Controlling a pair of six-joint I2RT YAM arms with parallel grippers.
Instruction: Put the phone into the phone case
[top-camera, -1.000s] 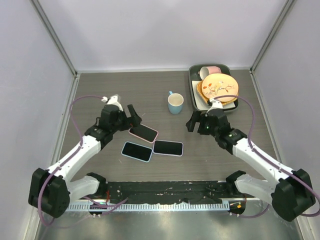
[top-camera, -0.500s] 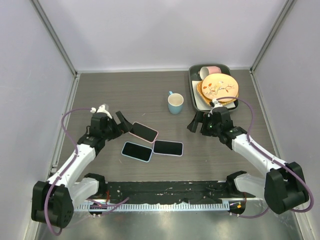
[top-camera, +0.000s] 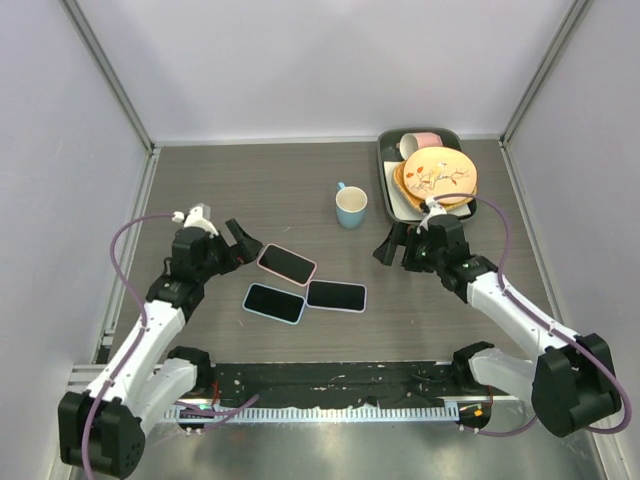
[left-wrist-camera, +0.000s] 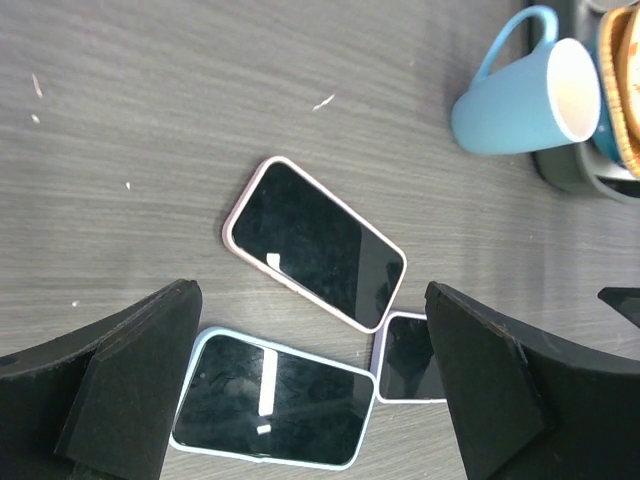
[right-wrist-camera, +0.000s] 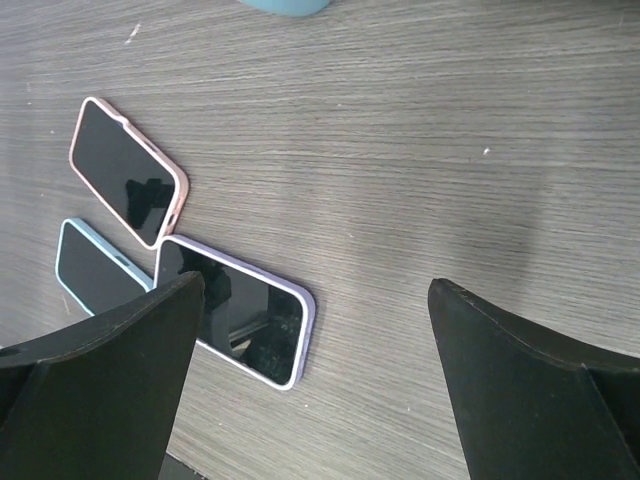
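Three black-faced phones lie flat mid-table, each inside a coloured rim: a pink one (top-camera: 287, 264), a light blue one (top-camera: 274, 302) and a lavender one (top-camera: 336, 295). Which is the task's phone and which the phone case I cannot tell. My left gripper (top-camera: 243, 245) hovers open just left of the pink one, with nothing in it. In the left wrist view the pink-rimmed phone (left-wrist-camera: 315, 242) and the blue-rimmed phone (left-wrist-camera: 270, 398) lie between the fingers. My right gripper (top-camera: 390, 245) is open and empty to the right of the lavender one (right-wrist-camera: 240, 310).
A blue mug (top-camera: 351, 207) stands behind the phones. At the back right a dark tray (top-camera: 385, 165) holds an orange patterned plate (top-camera: 438, 172) and a pink cup (top-camera: 420, 142), close behind my right wrist. Walls enclose the table on three sides.
My left arm has drawn back to the left, away from the pink-rimmed phone. My right gripper has shifted slightly. Both stayed open and the phones have not moved.
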